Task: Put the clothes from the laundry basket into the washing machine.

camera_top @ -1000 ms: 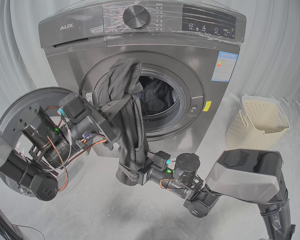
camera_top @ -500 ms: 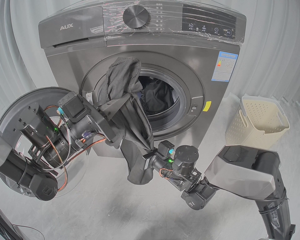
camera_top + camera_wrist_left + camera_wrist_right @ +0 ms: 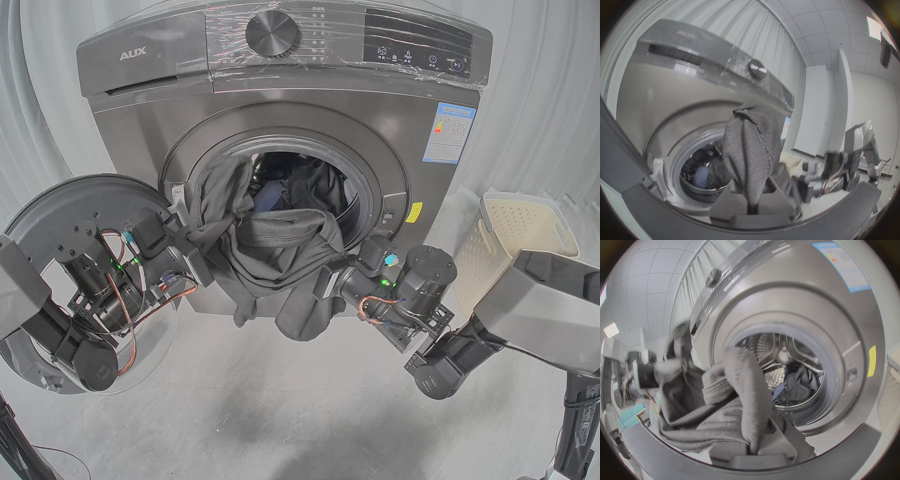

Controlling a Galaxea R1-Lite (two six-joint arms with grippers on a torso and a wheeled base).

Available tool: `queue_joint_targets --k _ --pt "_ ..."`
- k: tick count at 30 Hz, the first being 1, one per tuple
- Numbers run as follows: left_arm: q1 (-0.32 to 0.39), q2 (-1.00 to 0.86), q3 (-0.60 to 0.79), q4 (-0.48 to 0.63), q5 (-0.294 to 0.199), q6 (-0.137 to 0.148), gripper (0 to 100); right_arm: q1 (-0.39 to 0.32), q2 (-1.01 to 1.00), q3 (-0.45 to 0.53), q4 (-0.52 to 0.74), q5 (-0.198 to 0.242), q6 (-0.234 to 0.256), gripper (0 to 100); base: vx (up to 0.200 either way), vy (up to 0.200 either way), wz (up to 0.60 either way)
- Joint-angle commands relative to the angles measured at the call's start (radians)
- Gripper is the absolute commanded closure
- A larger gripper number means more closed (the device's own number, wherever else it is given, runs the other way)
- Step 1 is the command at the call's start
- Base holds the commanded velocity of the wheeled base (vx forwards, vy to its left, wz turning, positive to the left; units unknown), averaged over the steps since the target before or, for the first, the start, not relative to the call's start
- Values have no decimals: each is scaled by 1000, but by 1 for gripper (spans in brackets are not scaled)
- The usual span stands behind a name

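**Both grippers on one dark garment at the drum mouth**

I see the dark garment [image 3: 275, 250] stretched between my two arms, right in front of the washing machine [image 3: 281, 94]. Its upper folds lie over the lower lip of the round drum opening [image 3: 294, 156], and two loose ends hang down in front of the machine's lower panel, clear of the floor.

The left gripper [image 3: 212, 237] sits at the left edge of the opening. From the left wrist camera, its fingers [image 3: 731, 203] are pinched tight on a bunched fold of the garment [image 3: 751, 147] that stands up above them.

The right gripper [image 3: 326, 276] is at the lower right of the opening. The right wrist camera shows the gripper [image 3: 754, 446] clamped on another thick fold [image 3: 740, 402], with cloth spilling off to the side.

More dark clothes [image 3: 800, 385] lie deep inside the drum. The machine's door [image 3: 56, 206] stands swung open on the left. The cream laundry basket [image 3: 500, 199] stands on the floor to the right of the machine, partly behind my right arm.
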Motion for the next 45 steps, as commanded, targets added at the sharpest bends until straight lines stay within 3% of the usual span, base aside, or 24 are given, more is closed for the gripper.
queue_joint_targets --k 1,3,4,5,6,7,8,9,10,14,19,23,26,33,43,45 --pt "43 112 46 -1 -10 20 100 -14 -113 46 4 0 1 100 0 0 0" --pt "43 133 53 -1 -12 48 100 -14 -115 49 4 0 1 100 0 0 0" --pt "43 133 53 -1 -12 48 100 -14 -115 49 4 0 1 100 0 0 0" --pt "42 143 70 -1 -18 76 100 -14 -115 49 4 0 1 100 0 0 0" --pt "42 143 70 -1 -18 76 100 -14 -115 49 4 0 1 100 0 0 0" --pt "42 144 107 -1 -56 100 100 -14 -115 49 4 0 -1 100 0 0 0" --pt "39 144 123 0 -92 106 100 -14 -113 47 4 0 -1 100 0 0 0" --pt "39 144 123 0 -92 106 0 -14 -113 47 4 0 -1 100 0 0 0" --pt "34 141 141 -1 -127 108 0 -21 -113 43 4 0 1 100 0 0 0" --pt "32 143 218 -1 -145 122 0 -48 -110 37 4 0 -1 100 0 0 0" --pt "37 155 300 -1 -254 211 0 -73 -110 31 4 0 -1 100 0 0 0" --pt "34 158 345 -1 -264 258 0 -73 -112 31 5 0 -1 100 0 0 0" --pt "32 159 348 -1 -277 275 0 -59 -110 34 5 2 -1 100 0 0 0" --pt "23 141 330 -1 -357 286 0 -14 -77 31 5 2 -1 100 0 0 0" --pt "-4 144 224 -4 -351 270 0 68 -21 11 5 5 -1 100 0 0 0" --pt "-6 150 208 -6 -328 269 0 84 -17 11 5 5 -1 100 0 0 0"
